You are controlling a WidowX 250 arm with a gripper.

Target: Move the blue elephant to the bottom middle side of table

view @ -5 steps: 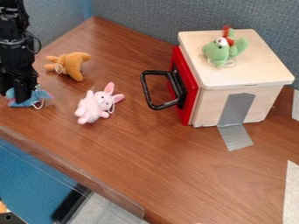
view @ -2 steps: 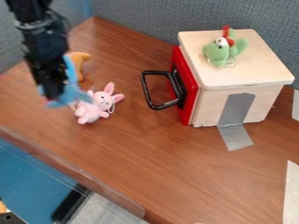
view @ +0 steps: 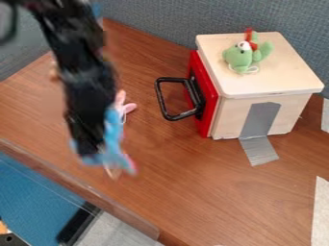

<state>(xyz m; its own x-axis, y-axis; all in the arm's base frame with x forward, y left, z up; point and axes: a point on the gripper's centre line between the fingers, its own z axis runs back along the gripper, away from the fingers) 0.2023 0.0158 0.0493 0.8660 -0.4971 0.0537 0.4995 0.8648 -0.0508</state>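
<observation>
Gripper (view: 90, 148), black, one: at eight o'clock in the camera view, closed on the item below. Blue elephant (view: 115, 144), plush, one: pinched there, apparently clear of the table (view: 212, 192). Pink rabbit (view: 128, 107), one: at twelve o'clock from the elephant, partly hidden (ears best preserved). Stage, by judgement: carrying, with placement outstanding. Next move required: travel towards four o'clock, to the table's six o'clock side, then lower and release, minding the near edge.

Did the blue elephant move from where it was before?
Yes. The blue elephant went right and down in the picture. It's closer to the black handle now, and lower than it.
</observation>
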